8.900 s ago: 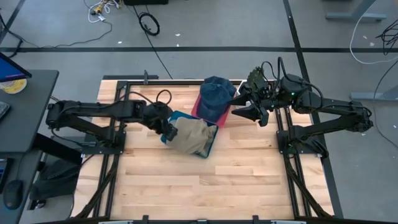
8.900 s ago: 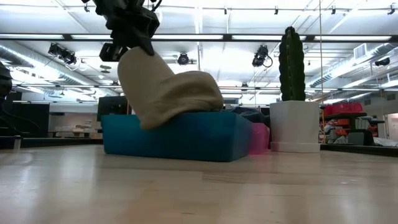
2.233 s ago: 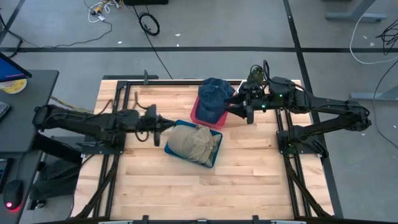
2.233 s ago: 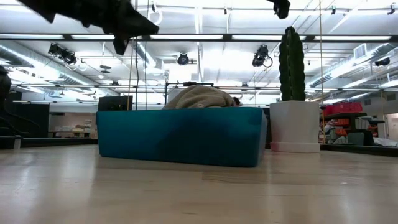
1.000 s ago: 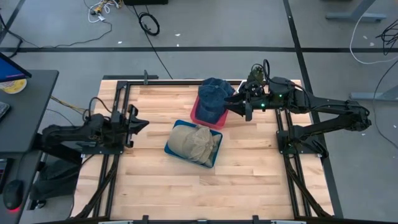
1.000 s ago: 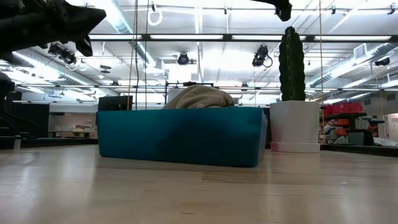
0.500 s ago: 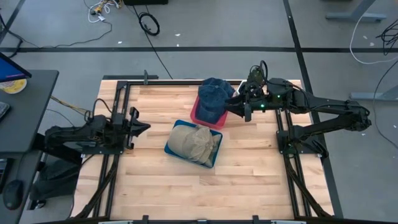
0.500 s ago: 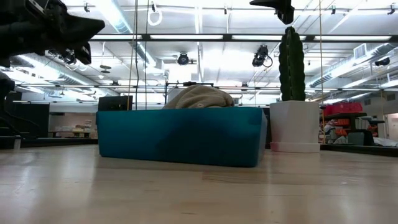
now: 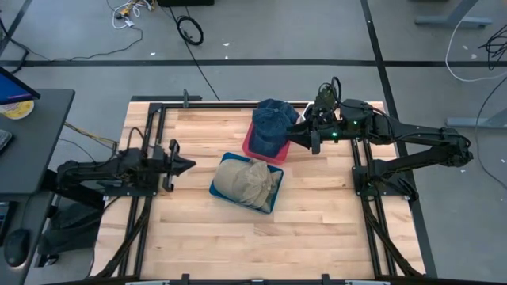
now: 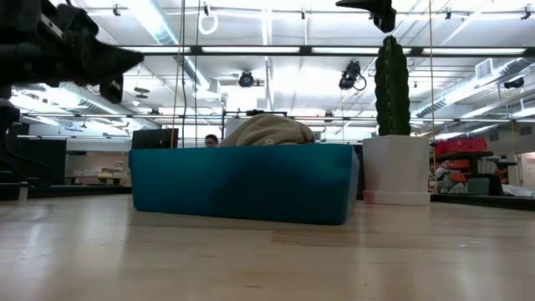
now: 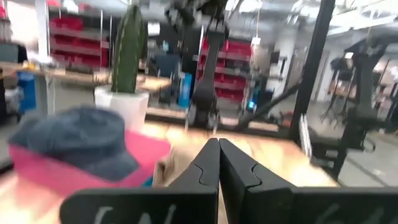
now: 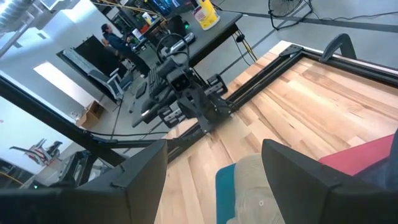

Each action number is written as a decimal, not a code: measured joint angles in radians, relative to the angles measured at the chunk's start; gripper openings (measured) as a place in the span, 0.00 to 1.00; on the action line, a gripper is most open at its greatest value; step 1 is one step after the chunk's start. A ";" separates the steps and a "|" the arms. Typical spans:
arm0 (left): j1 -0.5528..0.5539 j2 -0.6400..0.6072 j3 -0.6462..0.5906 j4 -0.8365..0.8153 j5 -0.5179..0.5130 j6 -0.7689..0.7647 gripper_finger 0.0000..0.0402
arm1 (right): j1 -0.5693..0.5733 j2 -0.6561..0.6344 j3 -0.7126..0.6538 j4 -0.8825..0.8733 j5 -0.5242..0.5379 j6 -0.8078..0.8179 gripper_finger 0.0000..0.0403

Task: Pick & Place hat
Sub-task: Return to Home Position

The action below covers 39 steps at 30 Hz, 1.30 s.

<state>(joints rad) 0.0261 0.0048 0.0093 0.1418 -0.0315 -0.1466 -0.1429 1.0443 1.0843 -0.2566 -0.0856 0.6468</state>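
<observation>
Retracted since earlier, left arm (image 9: pixel 103 172) keeps jaws clenched; right arm (image 9: pixel 412 138), jaws released beside red bin (image 9: pixel 255 149), may snag blue cap (image 9: pixel 273 119) withdrawing.

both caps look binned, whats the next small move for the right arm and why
Probably draw the right hand back toward its base on the right. It hangs open and empty beside the red bin holding the blue cap; the brown cap lies in the blue bin, and the left hand rests shut near the left edge.

A cactus (image 10: pixel 392 84) stands upright in a white pot (image 10: pixel 396 167) at the far side. A black cable (image 9: pixel 189 30) lies on the floor beyond.
</observation>
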 joint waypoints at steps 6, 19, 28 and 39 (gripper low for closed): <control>0.000 0.000 0.000 -0.109 0.003 -0.007 0.01 | 0.000 0.000 0.000 0.000 0.000 0.003 0.66; 0.000 0.002 0.000 -0.127 0.022 -0.086 0.01 | 0.000 0.000 0.000 -0.058 -0.009 -0.022 0.61; 0.000 0.002 -0.002 -0.103 0.031 -0.105 0.01 | 0.000 -0.036 0.000 -0.274 -0.088 -0.117 0.06; 0.000 0.002 -0.002 -0.096 0.028 -0.104 0.01 | 0.036 -0.192 -0.135 -0.274 -0.073 -0.125 0.01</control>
<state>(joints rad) 0.0261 0.0063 0.0078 0.0453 -0.0032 -0.2505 -0.1071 0.8522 0.9493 -0.5306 -0.1585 0.5217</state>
